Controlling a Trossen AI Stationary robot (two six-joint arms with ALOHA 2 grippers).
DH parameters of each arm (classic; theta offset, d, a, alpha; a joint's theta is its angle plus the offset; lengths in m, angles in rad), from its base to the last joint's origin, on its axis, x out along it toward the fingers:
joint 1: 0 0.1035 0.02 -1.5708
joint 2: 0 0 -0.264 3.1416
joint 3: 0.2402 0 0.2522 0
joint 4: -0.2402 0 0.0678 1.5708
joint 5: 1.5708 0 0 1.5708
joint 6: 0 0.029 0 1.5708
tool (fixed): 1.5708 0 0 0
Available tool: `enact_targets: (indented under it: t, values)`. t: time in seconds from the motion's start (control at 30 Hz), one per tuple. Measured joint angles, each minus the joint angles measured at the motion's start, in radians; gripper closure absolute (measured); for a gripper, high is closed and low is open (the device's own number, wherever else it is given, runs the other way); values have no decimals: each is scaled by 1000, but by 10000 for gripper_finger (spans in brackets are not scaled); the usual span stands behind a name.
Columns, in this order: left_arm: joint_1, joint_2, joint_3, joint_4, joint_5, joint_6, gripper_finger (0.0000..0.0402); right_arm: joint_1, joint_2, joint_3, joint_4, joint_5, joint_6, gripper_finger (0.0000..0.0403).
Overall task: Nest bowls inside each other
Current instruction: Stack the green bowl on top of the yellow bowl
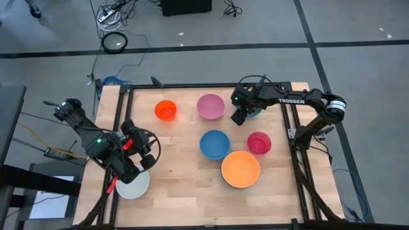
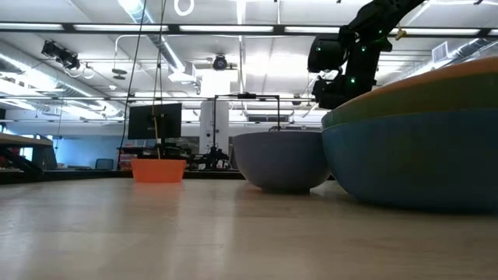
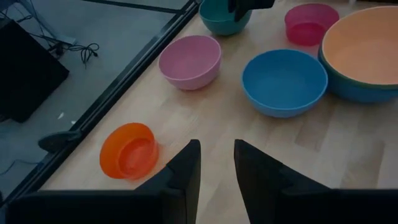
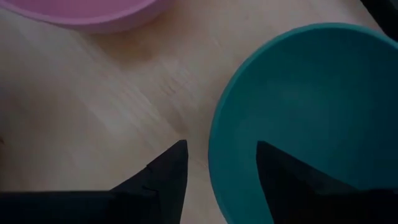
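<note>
My right gripper (image 1: pixel 240 117) (image 4: pixel 221 149) points down at the far right of the table, open over the teal bowl (image 4: pixel 311 118). One finger stands outside the bowl's rim (image 4: pixel 214 158) and one inside; no touch shows. My left gripper (image 1: pixel 146 160) (image 3: pixel 217 152) hovers open and empty at the near left, beside the white bowl (image 1: pixel 133 186). Standing on their bases on the table are the small orange-red bowl (image 1: pixel 165 110), pink bowl (image 1: pixel 210 107), blue bowl (image 1: pixel 215 144) and magenta bowl (image 1: pixel 259 142). An orange bowl (image 1: pixel 240 168) sits nested in a green and a blue one (image 2: pixel 420 155).
A black frame rail (image 1: pixel 192 87) runs along the table's far edge, with side rails left and right. Bare wood lies between the orange-red bowl and the blue bowl, and along the near edge. Cables lie on the floor (image 1: pixel 115 41) beyond the table.
</note>
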Motion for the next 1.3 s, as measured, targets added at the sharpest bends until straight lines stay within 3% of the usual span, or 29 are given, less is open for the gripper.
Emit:
enact_targets:
  t: [0.4,0.57,0.7,0.93,1.13,1.3]
  values:
    - [0,0,0,1,0,-1,296,0,1,-77,60,-35,-19,226]
    - [0,0,0,1,0,-1,296,-1,1,-89,69,24,-27,232]
    - [0,0,0,1,-1,-1,296,-17,1,-89,71,24,-54,265]
    - [0,0,0,5,-1,0,296,-52,1,-89,72,-36,-128,391]
    - [0,0,0,9,-1,0,296,-57,-5,-89,75,-58,-144,400]
    - [0,0,0,8,-2,0,296,-12,-95,-89,76,-65,-138,401]
